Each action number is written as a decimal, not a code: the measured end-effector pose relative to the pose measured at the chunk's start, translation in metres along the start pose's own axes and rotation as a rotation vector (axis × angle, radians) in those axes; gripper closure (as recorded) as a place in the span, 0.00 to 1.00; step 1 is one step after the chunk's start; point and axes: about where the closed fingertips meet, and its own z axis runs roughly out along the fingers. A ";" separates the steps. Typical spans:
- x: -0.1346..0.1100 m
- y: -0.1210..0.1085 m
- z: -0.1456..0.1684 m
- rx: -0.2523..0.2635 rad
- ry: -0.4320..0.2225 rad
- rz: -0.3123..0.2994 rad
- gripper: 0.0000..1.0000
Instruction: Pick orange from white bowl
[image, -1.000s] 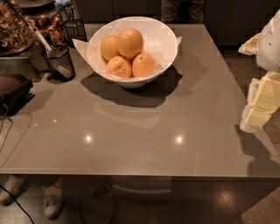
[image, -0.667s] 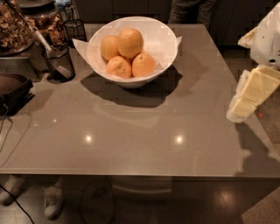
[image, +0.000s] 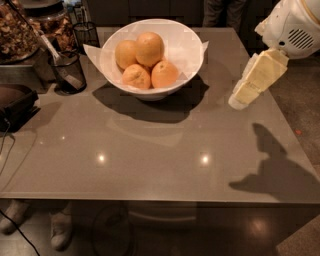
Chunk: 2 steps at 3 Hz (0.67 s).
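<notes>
The pale, round, dimpled orange (image: 149, 48) rides topmost in the wide glossy white bowl (image: 165, 92), reachable from above. The cream tool (image: 240, 101) hovers over the grey counter (image: 150, 160), beside the bowl; it is fully open.

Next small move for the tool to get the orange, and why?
Probably carry the tool left, toward the white bowl, keeping it above rim height. It hangs over the right side of the table, well apart from the bowl and touching nothing. The orange sits on top of the pile of fruit, so an approach from above looks open.
</notes>
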 end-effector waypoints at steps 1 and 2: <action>-0.003 -0.001 0.000 -0.001 -0.006 -0.001 0.00; -0.017 -0.010 0.007 0.028 -0.096 0.034 0.00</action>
